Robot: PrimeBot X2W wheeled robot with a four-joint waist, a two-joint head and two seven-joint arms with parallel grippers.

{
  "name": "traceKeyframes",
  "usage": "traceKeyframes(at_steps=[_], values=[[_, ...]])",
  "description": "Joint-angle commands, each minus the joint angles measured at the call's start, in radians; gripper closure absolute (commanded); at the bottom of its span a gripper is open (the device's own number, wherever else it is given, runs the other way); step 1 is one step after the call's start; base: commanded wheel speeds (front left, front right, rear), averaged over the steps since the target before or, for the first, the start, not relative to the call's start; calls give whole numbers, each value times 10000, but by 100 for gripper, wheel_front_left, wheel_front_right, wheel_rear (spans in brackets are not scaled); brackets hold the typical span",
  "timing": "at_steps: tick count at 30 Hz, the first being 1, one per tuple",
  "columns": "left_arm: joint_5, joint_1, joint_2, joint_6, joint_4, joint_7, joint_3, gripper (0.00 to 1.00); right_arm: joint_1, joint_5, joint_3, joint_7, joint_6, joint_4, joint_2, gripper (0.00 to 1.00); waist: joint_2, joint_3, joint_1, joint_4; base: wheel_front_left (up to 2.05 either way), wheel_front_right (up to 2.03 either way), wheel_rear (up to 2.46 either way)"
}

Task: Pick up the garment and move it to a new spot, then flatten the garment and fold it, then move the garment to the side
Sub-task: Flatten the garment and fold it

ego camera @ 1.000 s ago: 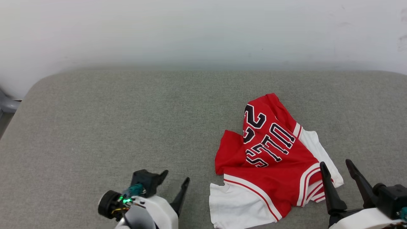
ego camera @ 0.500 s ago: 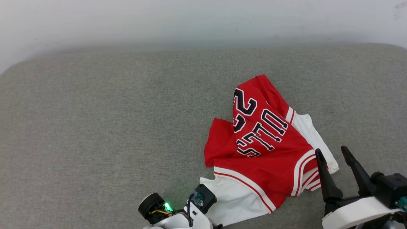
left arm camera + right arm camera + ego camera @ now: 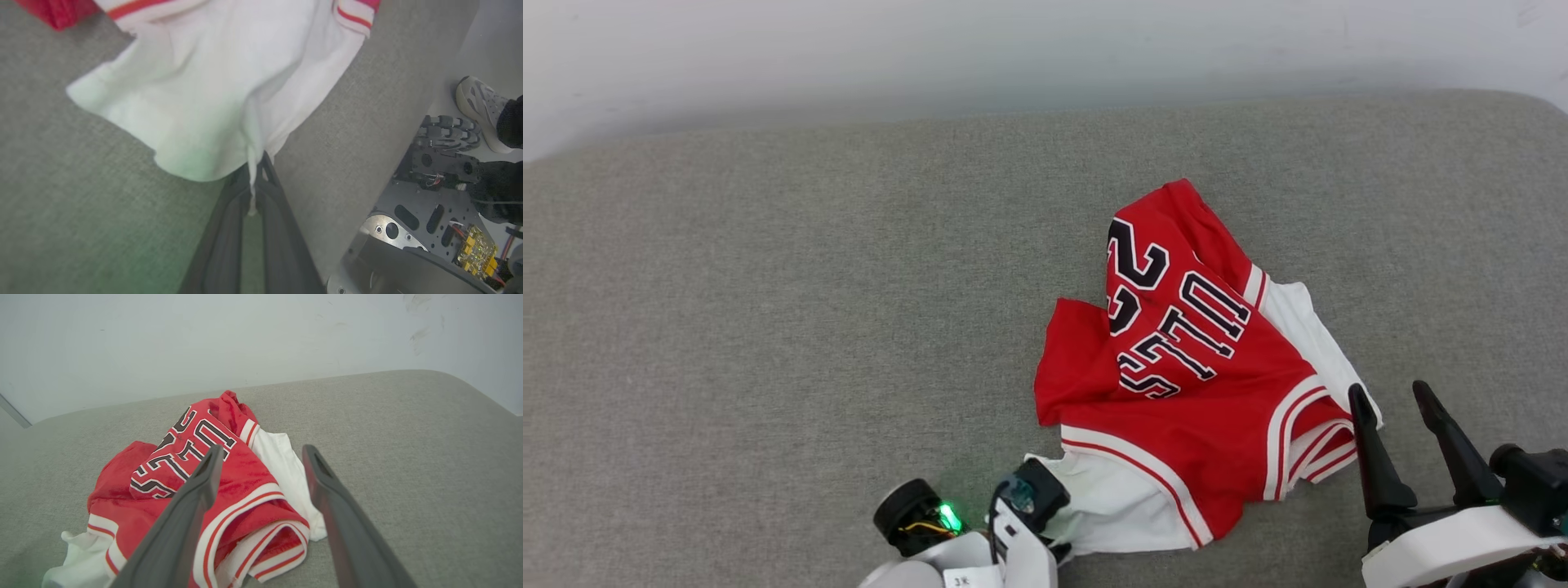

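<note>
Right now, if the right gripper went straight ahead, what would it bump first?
Probably the white wall behind the table, past the shirt; depth is hard to judge.

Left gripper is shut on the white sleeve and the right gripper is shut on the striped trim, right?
Not quite. The right gripper is open, its jaws spread over the striped trim of the garment, gripping nothing; the right wrist view shows it. The left gripper is indeed shut on the white sleeve.
</note>
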Motion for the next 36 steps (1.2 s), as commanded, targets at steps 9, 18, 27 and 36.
traceKeyframes(at_steps=[9, 18, 27, 36], values=[[-337, 479, 1016, 1082, -257, -1125, 1429, 100, 79, 151, -644, 210, -7, 194, 22, 0, -1, -495, -1, 586, 0, 0, 0], [-1042, 1294, 2231, 2031, -360, -1403, 2832, 100, 163, 58, -1032, 461, -7, 181, 21, 0, -1, -586, -1, 889, 0, 0, 0], [-2089, 2143, 1749, 2279, 618, -1781, 3345, 89, 299, 73, -1307, 647, -7, 336, 21, 0, -1, -740, -1, 894, 0, 0, 0], [-2031, 2307, 1390, 2722, 707, -3452, 3906, 0, 466, -211, -1406, 1028, -7, 240, 21, 0, -1, -1183, -1, 978, 0, 0, 0]])
